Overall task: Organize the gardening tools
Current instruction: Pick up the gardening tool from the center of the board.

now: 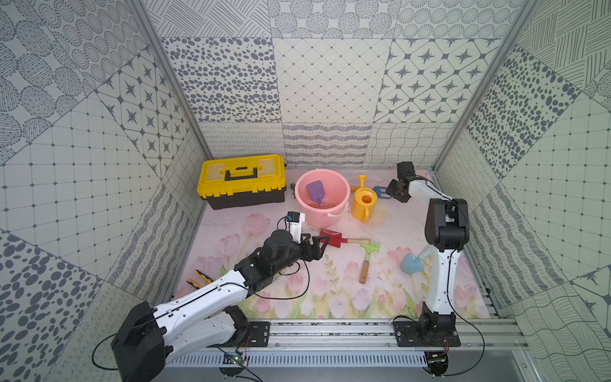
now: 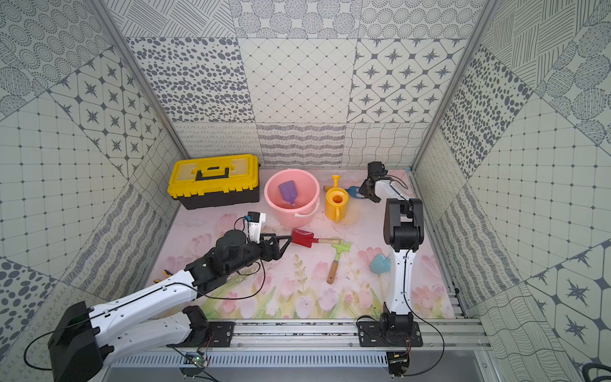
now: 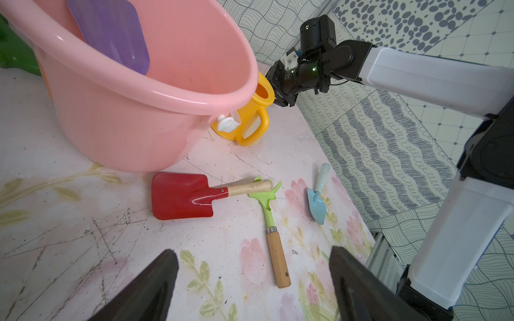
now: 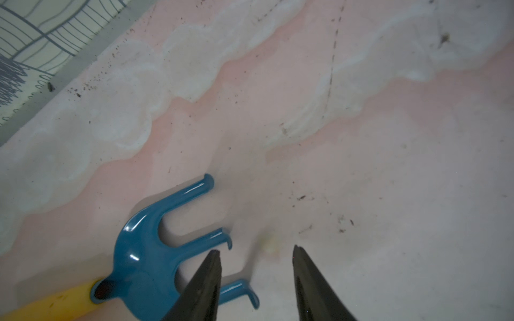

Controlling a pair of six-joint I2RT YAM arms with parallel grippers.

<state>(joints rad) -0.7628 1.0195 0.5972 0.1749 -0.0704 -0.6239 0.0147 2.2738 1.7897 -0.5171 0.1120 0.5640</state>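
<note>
Only the purple plastic scoop [image 1: 314,191] is in the round pink bucket [image 1: 335,183], the rest wait; left gripper [image 1: 325,247] and right gripper [image 1: 391,193] are open, empty.

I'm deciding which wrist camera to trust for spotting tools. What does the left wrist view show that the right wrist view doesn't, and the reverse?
Only the left wrist view: the pink bucket holding the purple scoop, the yellow watering can, the red spade, the green rake and the light-blue trowel. Only the right wrist view: the blue fork, lying beside the open right hand, one prong's tip showing between its fingers. Both: the flowered pink tabletop and the patterned wall.
</note>
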